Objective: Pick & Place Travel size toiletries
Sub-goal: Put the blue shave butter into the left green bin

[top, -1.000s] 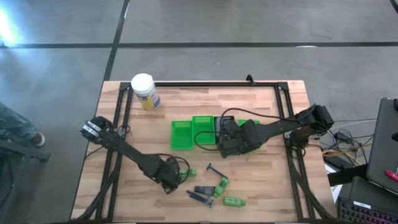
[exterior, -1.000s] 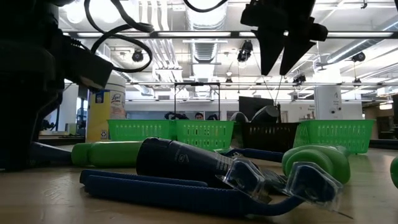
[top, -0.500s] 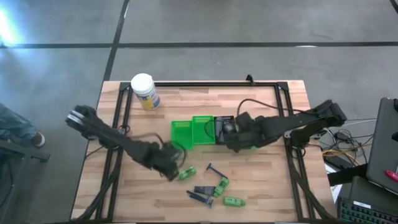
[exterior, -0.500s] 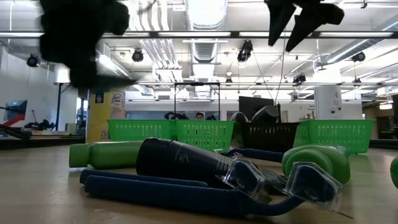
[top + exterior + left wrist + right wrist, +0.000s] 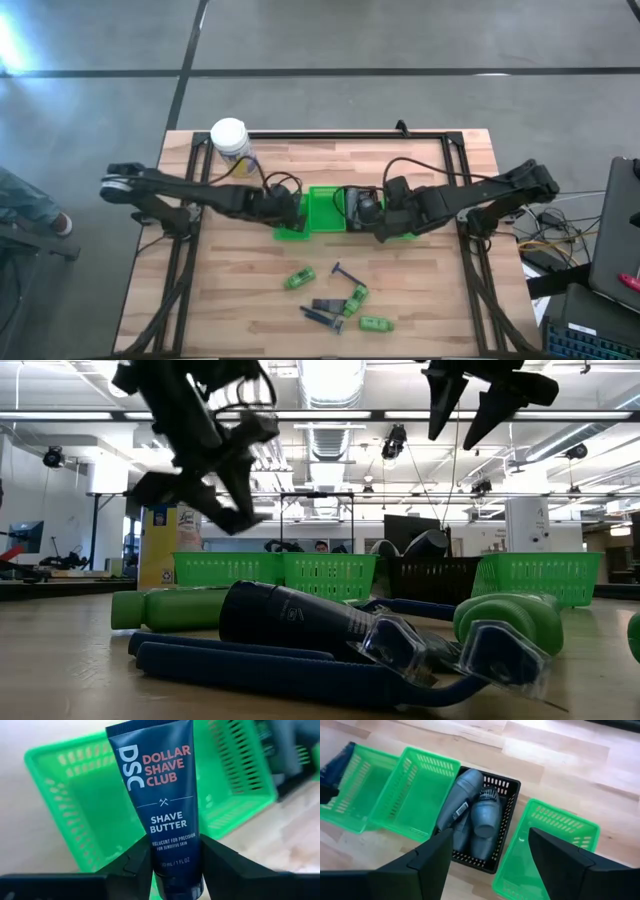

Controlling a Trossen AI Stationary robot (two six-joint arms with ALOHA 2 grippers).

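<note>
Left tool [image 5: 172, 865], above the leftmost green plastic mesh bin [image 5: 75, 815], grips a dark navy shave-butter tube [image 5: 162, 805]. Right tool [image 5: 490, 860], fingers spread and empty, hovers over the black mesh bin [image 5: 506, 827] holding grey bottles [image 5: 485, 817]. Green bottles [image 5: 300, 278] and dark razors [image 5: 345, 271] lie on the near wooden table [image 5: 420, 300].

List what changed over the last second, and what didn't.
The left gripper rose from the loose toiletries and swung to the leftmost green bin, jaws shut on a shave butter tube. The right gripper shifted slightly above the black bin, jaws open. Loose toiletries stayed put.
</note>
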